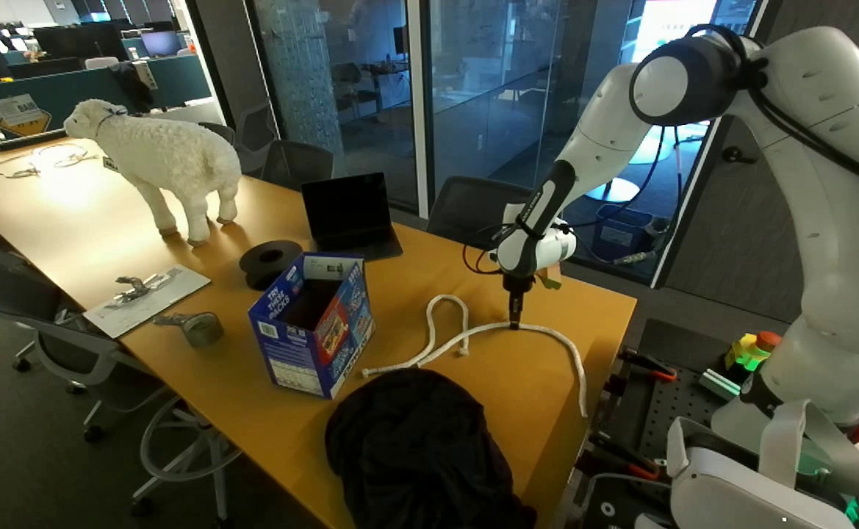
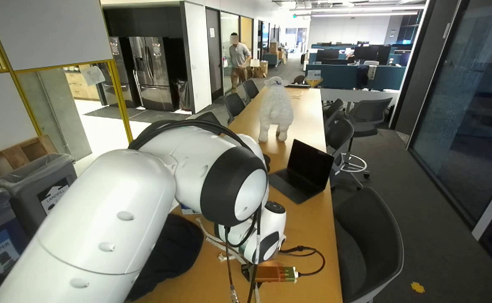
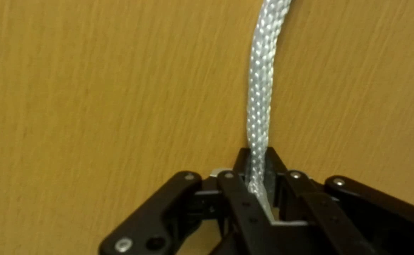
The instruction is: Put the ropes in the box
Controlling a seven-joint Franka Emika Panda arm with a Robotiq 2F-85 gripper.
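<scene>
The white ropes lie on the table in a loose curve with a loop at its left end. I cannot tell whether it is one piece or more. My gripper points down at the table and is shut on the rope. In the wrist view the rope runs between the two fingertips and narrows there. The blue box stands open at the top, left of the rope. A small corner of the box shows behind the arm in an exterior view. The fingers are hidden in that view.
A black bag lies close in front of the rope and box. A black laptop, a black spool, a tape dispenser and a pale board surround the box. A white toy sheep stands farther along the table.
</scene>
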